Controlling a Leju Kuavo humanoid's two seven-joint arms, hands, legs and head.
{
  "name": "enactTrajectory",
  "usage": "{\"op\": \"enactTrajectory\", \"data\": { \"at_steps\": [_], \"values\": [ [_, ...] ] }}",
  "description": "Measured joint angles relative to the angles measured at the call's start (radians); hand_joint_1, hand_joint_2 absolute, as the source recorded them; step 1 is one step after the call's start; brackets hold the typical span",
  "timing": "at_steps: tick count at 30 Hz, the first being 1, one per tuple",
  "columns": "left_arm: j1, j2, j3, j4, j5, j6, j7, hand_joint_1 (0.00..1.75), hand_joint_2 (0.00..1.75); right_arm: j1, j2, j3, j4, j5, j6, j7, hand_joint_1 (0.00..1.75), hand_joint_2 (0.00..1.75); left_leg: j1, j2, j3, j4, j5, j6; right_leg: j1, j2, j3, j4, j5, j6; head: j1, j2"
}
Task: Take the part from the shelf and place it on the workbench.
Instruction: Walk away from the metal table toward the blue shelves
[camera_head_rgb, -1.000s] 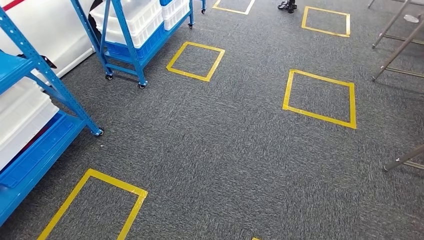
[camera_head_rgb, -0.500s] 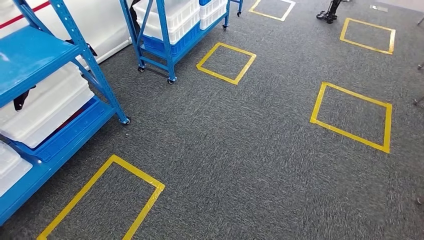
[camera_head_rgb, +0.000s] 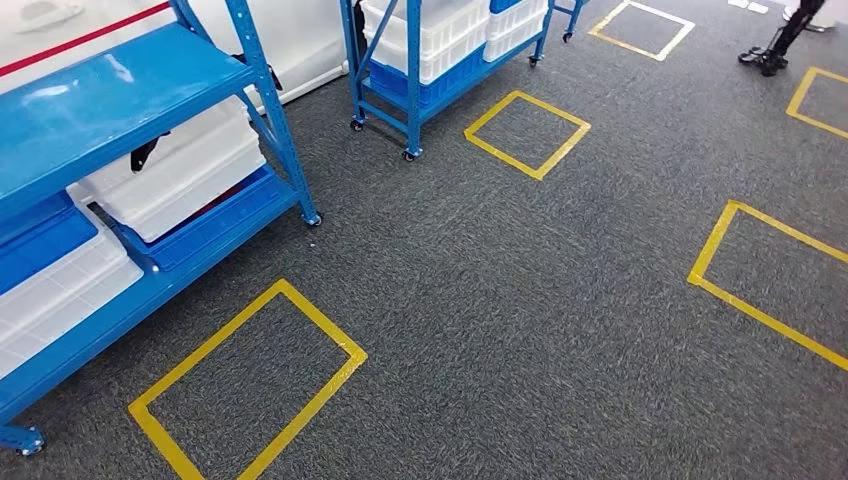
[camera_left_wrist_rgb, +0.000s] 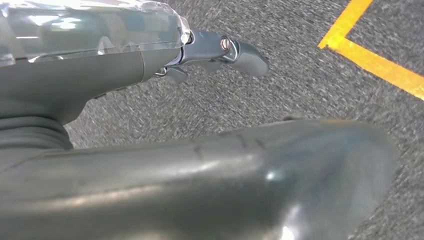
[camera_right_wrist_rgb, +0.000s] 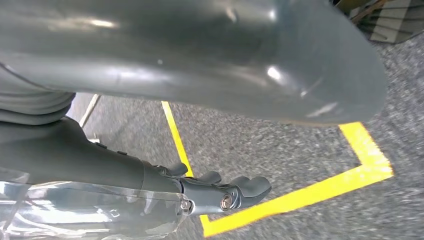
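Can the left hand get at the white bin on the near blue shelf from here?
Probably not yet. The left hand hangs down over the carpet, holding nothing, while the white bin sits under the near blue shelf, off to the robot's left across open floor.

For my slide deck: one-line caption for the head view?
Blue shelves holding white bins beside grey carpet marked with yellow tape squares.

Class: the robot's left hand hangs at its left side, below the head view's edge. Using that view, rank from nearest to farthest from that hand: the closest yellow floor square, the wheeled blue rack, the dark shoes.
1. yellow floor square: lower left, just ahead.
2. wheeled blue rack: upper middle, further ahead.
3. dark shoes: far upper right.
The left hand hangs over carpet.
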Motion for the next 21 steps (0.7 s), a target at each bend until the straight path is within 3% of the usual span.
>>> {"op": "enactTrajectory", "data": {
  "at_steps": [2,4,5,7,8,9,10,11,12,14,16,17,18,19,21],
  "values": [
    [0.002,0.0,0.0,0.0,0.001,0.002,0.003,0.0,0.0,-0.005,0.0,0.0,0.0,0.005,0.0,0.0,0.0,0.0,-0.003,-0.02,-0.004,-0.002,0.001,0.018,0.001,-0.016,0.004,0.002,-0.003,0.011,0.0,0.0],
    [0.004,-0.001,0.0,0.0,0.002,0.005,0.006,0.0,0.0,-0.01,0.001,0.001,0.0,0.01,0.0,0.001,0.0,0.0,-0.001,-0.039,-0.004,-0.006,0.005,0.031,-0.006,0.011,0.003,0.019,-0.022,0.023,0.0,0.0],
    [0.003,-0.001,0.0,0.0,0.002,0.005,0.008,0.0,0.0,-0.009,0.002,0.001,0.0,0.011,0.0,0.002,0.0,0.0,0.001,-0.049,-0.003,-0.009,0.009,0.037,-0.009,0.039,-0.01,0.053,-0.047,0.028,0.0,0.0],
    [0.0,-0.001,0.0,0.0,0.004,0.006,0.009,0.0,0.0,-0.005,0.002,0.001,0.0,0.012,0.0,0.003,0.0,0.0,0.001,-0.07,-0.007,-0.009,0.013,0.044,-0.012,0.092,-0.069,0.179,-0.116,0.032,0.0,0.0],
    [-0.001,-0.001,0.0,0.0,0.006,0.006,0.01,0.0,0.0,-0.002,0.002,0.001,0.0,0.012,0.0,0.004,0.0,0.0,-0.001,-0.083,-0.009,-0.009,0.014,0.046,-0.012,0.101,-0.103,0.247,-0.142,0.032,0.0,0.0],
    [0.0,-0.001,0.0,0.0,0.008,0.006,0.011,0.0,0.0,0.0,0.002,0.001,0.0,0.014,0.0,0.004,0.0,0.0,-0.002,-0.097,-0.009,-0.009,0.015,0.047,-0.012,0.104,-0.126,0.29,-0.15,0.031,0.0,0.0],
    [0.001,-0.001,0.0,0.0,0.011,0.007,0.012,0.0,0.0,0.002,0.002,0.001,0.0,0.017,0.0,0.004,0.0,0.0,-0.002,-0.112,-0.009,-0.008,0.016,0.047,-0.012,0.106,-0.132,0.294,-0.135,0.028,0.0,0.0],
    [0.002,-0.001,0.0,0.0,0.014,0.007,0.013,0.0,0.0,0.004,0.002,0.001,0.0,0.021,0.0,0.003,0.0,0.0,-0.003,-0.127,-0.007,-0.008,0.016,0.046,-0.012,0.111,-0.119,0.258,-0.102,0.024,0.0,0.0],
    [0.002,-0.002,0.0,0.0,0.016,0.007,0.014,0.0,0.0,0.004,0.002,0.001,0.0,0.025,0.0,0.002,0.0,0.0,-0.003,-0.141,-0.006,-0.008,0.016,0.045,-0.011,0.124,-0.092,0.191,-0.058,0.018,0.0,0.0],
    [0.002,-0.006,0.0,0.0,0.019,0.007,0.014,0.0,0.0,0.006,0.0,0.002,0.0,0.031,0.0,0.0,0.0,0.0,-0.002,-0.168,-0.008,-0.007,0.018,0.039,-0.01,0.181,-0.039,0.06,0.003,0.006,0.0,0.0],
    [0.002,-0.01,0.0,0.0,0.019,0.007,0.014,0.0,0.0,0.004,-0.001,0.002,0.0,0.032,0.0,-0.001,0.0,0.0,0.002,-0.192,-0.015,-0.007,0.021,0.027,-0.007,0.206,-0.022,0.012,0.015,0.0,0.0,0.0],
    [0.004,-0.01,0.0,0.0,0.019,0.008,0.014,0.0,0.0,0.003,-0.001,0.002,0.0,0.032,0.0,-0.001,0.0,0.0,0.003,-0.206,-0.02,-0.009,0.024,0.019,-0.006,0.191,-0.021,0.009,0.017,-0.001,0.0,0.0],
    [0.006,-0.009,0.0,0.0,0.019,0.008,0.014,0.0,0.0,0.001,0.001,0.003,0.0,0.032,0.0,-0.001,0.0,0.0,0.004,-0.206,-0.023,-0.008,0.024,0.014,-0.007,0.175,-0.019,0.003,0.02,-0.004,0.0,0.0],
    [0.008,-0.009,0.0,0.0,0.019,0.008,0.013,0.0,0.0,0.0,0.002,0.003,0.0,0.033,0.0,-0.001,0.0,0.0,0.002,-0.188,-0.029,0.002,0.016,0.01,-0.009,0.161,-0.015,-0.004,0.024,-0.009,0.0,0.0],
    [0.008,-0.01,0.0,0.001,0.02,0.008,0.011,0.0,0.0,0.003,0.004,0.005,0.0,0.034,0.0,-0.002,0.0,0.0,-0.002,-0.121,-0.066,0.08,-0.033,0.005,-0.012,0.126,-0.011,-0.016,0.029,-0.02,0.0,0.0]
  ]
}}
